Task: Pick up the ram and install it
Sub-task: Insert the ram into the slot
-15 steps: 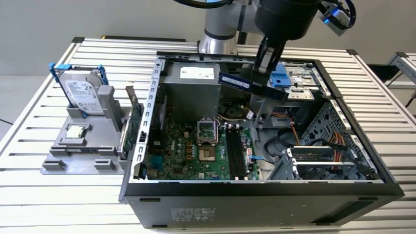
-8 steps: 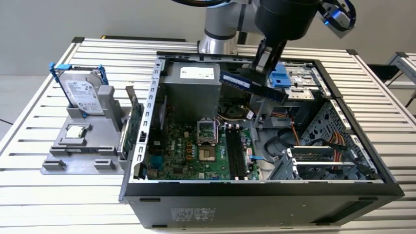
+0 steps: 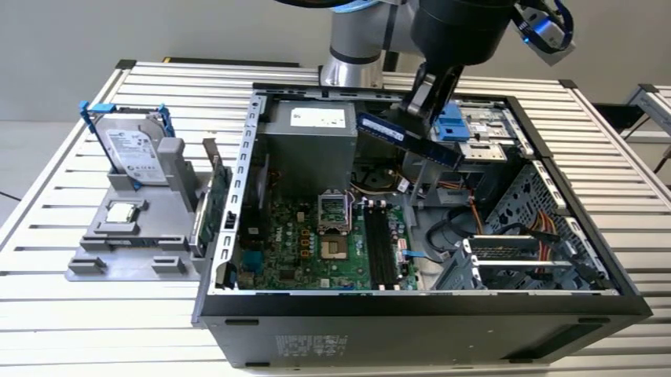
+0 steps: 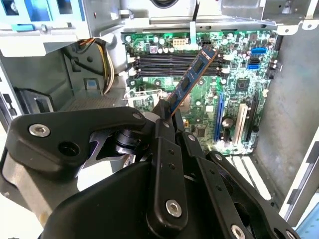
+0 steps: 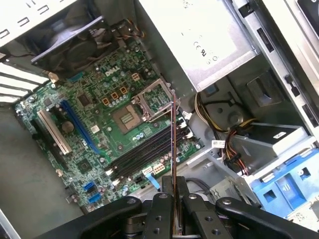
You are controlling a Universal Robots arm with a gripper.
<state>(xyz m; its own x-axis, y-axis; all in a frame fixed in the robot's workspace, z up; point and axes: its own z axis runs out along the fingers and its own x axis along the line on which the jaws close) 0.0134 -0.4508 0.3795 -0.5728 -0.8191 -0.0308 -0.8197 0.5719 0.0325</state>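
Observation:
My gripper is shut on the ram, a slim dark strip with a blue label that hangs tilted in the air over the open computer case. In the second wrist view the ram sticks out from between the black fingers toward the green motherboard. It appears edge-on as a thin line in the first wrist view. The black memory slots lie on the board below, apart from the ram; they also show in both wrist views.
A silver power supply and a blue drive caddy stand at the case's far end. Orange cables and a drive cage sit on the exterior view's right. A hard drive in a grey stand and an upright green board stand outside, left.

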